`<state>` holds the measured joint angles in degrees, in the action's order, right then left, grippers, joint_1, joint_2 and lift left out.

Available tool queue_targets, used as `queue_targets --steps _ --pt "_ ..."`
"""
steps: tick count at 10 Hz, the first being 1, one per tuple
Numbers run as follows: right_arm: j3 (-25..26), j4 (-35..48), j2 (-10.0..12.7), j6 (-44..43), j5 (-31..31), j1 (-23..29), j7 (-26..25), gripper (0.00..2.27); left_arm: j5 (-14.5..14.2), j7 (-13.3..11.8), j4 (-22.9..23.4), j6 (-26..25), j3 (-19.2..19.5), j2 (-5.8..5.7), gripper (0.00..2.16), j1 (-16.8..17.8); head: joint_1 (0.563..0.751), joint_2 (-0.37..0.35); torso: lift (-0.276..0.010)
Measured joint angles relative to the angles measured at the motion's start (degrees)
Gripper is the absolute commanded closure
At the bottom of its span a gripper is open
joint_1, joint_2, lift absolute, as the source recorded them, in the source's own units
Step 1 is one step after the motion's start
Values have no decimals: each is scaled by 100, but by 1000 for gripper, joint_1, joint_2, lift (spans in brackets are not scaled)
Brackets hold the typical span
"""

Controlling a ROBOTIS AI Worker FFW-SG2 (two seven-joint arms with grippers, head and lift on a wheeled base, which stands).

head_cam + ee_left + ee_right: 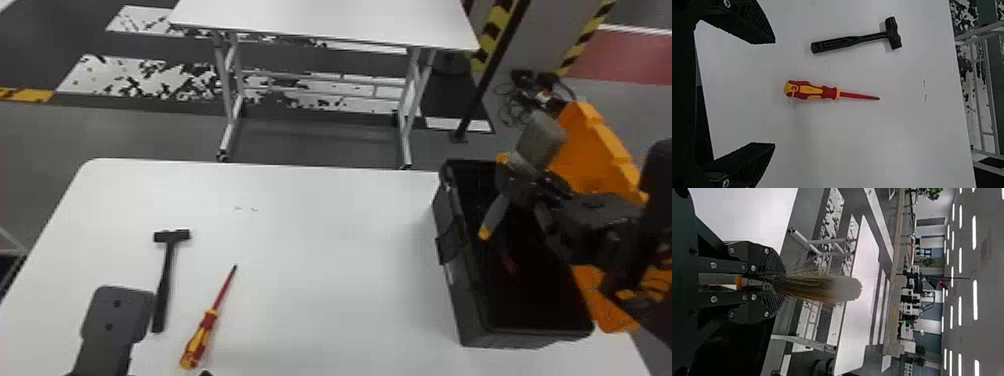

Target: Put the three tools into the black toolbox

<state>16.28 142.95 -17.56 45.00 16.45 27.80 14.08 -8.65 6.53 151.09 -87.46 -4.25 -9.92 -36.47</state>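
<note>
Head view: brush [541, 140] pinched in right gripper [520, 184] over black toolbox [462, 307], near 3 o'clock; dim reddish shape [510, 265] inside. On tabletop [310, 250], hammer [165, 282] at 8, screwdriver [202, 332] at 7; left gripper [117, 320] cut off. Left wrist view: fingers [752, 25] wide apart. Right wrist view: fingers closed, handle [717, 279] partly hidden.

Rows of ceiling lights [975, 301] glow stark white overhead, and the table [310, 240] throws back a milky brightness (I could almost squint); soft shadow lies beside the toolbox [465, 305], nearly black inside.
</note>
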Motion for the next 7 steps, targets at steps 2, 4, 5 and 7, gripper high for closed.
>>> queue_targets --steps 2,4,5,7 --pt "299 -405 -153 -539 -128 19 131 2246 -44 -96 0 -2 122 51 76 -4 695 -172 -51" --pt "399 -828 -97 -1129 -524 134 543 2246 -41 -118 17 12 78 109 76 7 695 -220 -51" --pt "413 -1079 -24 -1340 -603 148 696 2071 -36 -112 23 13 74 126 76 8 695 -226 -51" --pt "452 -1619 89 -1596 -594 147 903 -2 -33 -108 33 18 101 152 76 8 695 -247 -51"
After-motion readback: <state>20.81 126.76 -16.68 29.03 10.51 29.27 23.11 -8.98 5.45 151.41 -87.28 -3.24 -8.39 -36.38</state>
